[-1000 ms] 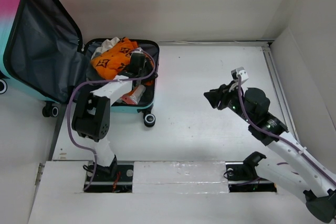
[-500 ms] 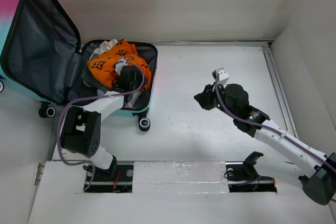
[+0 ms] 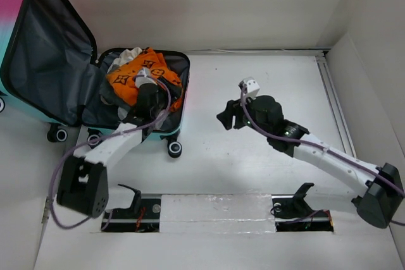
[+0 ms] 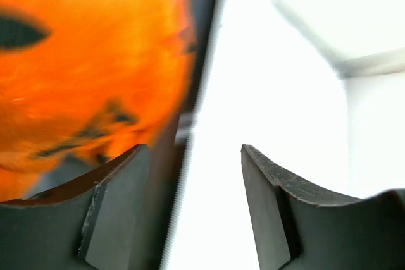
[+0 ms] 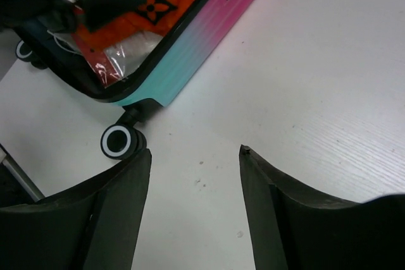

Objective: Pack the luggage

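The luggage (image 3: 38, 42) lies open at the far left, its pink-to-teal lid standing up with dark grey lining showing. Its base (image 3: 180, 61) holds an orange patterned cloth (image 3: 130, 74), white cloth and a clear packet with red (image 5: 120, 55). My left gripper (image 3: 166, 96) is open and empty over the base's right rim; in the left wrist view (image 4: 195, 153) the orange cloth (image 4: 82, 61) fills the left. My right gripper (image 3: 224, 117) is open and empty above the table, right of the luggage (image 5: 209, 23); it also shows in the right wrist view (image 5: 195, 156).
A black luggage wheel (image 3: 173, 149) sticks out toward the right gripper and also shows in the right wrist view (image 5: 117, 141). A white side wall (image 3: 373, 93) borders the table on the right. A raised white strip (image 3: 215, 210) runs between the arm bases.
My right gripper has moved left toward the luggage. My left arm has swung left while its gripper stayed over the base. The luggage has shifted slightly left.
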{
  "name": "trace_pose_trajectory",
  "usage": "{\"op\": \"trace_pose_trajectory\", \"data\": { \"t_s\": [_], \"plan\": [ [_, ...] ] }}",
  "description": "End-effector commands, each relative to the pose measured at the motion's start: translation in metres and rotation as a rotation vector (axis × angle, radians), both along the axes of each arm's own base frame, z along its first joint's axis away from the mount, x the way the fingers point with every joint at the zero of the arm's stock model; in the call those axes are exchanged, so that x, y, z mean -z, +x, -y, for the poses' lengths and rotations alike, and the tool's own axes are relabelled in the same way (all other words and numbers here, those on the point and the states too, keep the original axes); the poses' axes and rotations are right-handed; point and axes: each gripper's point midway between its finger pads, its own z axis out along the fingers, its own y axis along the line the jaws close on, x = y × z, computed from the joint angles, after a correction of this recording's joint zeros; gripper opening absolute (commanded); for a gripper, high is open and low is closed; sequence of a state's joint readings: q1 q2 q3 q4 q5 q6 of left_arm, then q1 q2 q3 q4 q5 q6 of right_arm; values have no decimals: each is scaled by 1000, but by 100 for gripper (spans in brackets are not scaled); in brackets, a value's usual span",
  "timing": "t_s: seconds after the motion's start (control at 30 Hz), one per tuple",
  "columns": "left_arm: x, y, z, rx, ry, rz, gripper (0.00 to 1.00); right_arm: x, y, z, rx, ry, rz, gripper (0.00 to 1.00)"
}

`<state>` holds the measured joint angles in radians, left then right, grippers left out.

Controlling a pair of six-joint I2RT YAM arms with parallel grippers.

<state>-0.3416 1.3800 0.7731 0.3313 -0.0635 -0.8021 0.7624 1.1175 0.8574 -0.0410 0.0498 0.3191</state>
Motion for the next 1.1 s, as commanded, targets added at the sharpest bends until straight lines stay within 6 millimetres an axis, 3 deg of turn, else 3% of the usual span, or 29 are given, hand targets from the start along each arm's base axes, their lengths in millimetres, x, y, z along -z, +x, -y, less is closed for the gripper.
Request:
{"op": "trace_pose_trajectory", "data": {
  "t_s": [0.0, 0.03, 0.07, 0.1, 0.13, 0.17, 0.2, 0.23, 0.27, 0.3, 0.37, 0.4, 0.43, 0.5, 0.53, 0.7, 0.73, 0.77, 0.8, 0.87, 0.9, 0.93, 0.97, 1.0, 1.03, 1.07],
  "plan": [
    [-120, -11, -6, -12, -79, 290, 56, -29, 13, -26, -21, 57, 63, 64],
    [-136, -16, -10, -22, -77, 324, 60, -36, 19, -32, -19, 69, 62, 64],
    [-149, -21, -12, -20, -80, 356, 62, -21, 28, -41, -19, 44, 36, 66],
    [-173, -31, -18, -34, -99, 416, 64, -17, 30, -50, -29, 34, 26, 68],
    [-181, -35, -20, -34, -107, 436, 64, -25, 36, -61, -31, 41, 36, 68],
    [-188, -39, -21, -35, -114, 453, 65, -20, 43, -69, -28, 37, 18, 68],
    [-198, -45, -23, -36, -124, 479, 65, 6, 49, -85, -38, 2, -31, 69],
    [-197, -47, -24, -36, -124, 481, 65, 12, 53, -94, -26, -6, -40, 69],
    [-200, -49, -25, -36, -128, 489, 65, 4, 63, -102, -13, 9, -33, 69],
    [-187, -49, -25, -35, -118, 465, 65, 28, 67, -114, -16, -28, -61, 69],
    [-186, -54, -30, -52, -118, 473, 65, 27, 79, -129, 7, -20, -59, 69],
    [-172, -54, -31, -60, -104, 442, 65, 32, 83, -134, 10, -19, -69, 69],
    [-172, -57, -33, -60, -106, 446, 65, 50, 88, -140, 10, -44, -90, 69],
    [-172, -58, -37, -79, -104, 451, 65, 50, 95, -148, 10, -39, -86, 68],
    [-168, -59, -37, -77, -91, 441, 65, 60, 97, -152, 2, -51, -100, 66],
    [-169, -65, -48, -113, -55, 425, 64, 73, 98, -172, -41, -53, -119, 63],
    [-164, -65, -50, -119, -35, 407, 64, 69, 99, -173, -42, -46, -113, 63],
    [-174, -68, -53, -132, -38, 419, 64, 74, 99, -174, -41, -53, -119, 60],
    [-167, -74, -60, -147, -3, 382, 62, 74, 99, -174, -41, -53, -119, 57],
    [-170, -80, -84, -258, 38, 356, 61, 74, 97, -166, -23, -62, -117, 56],
    [-167, -84, -95, -310, 62, 337, 60, 54, 91, -161, -18, -49, -85, 58],
    [-161, -94, -118, -411, 109, 306, 60, 47, 91, -151, 10, -55, -65, 61],
    [-164, -98, -128, -456, 131, 307, 60, 52, 80, -144, 10, -71, -72, 64],
    [-169, -101, -138, -497, 153, 305, 61, 23, 72, -133, 5, -38, -29, 70],
    [-161, -108, -153, -538, 203, 245, 61, 13, 66, -125, 1, -34, -11, 71],
    [-162, -111, -165, -593, 228, 219, 61, 22, 50, -116, -20, -48, -27, 73]
  ]
}}
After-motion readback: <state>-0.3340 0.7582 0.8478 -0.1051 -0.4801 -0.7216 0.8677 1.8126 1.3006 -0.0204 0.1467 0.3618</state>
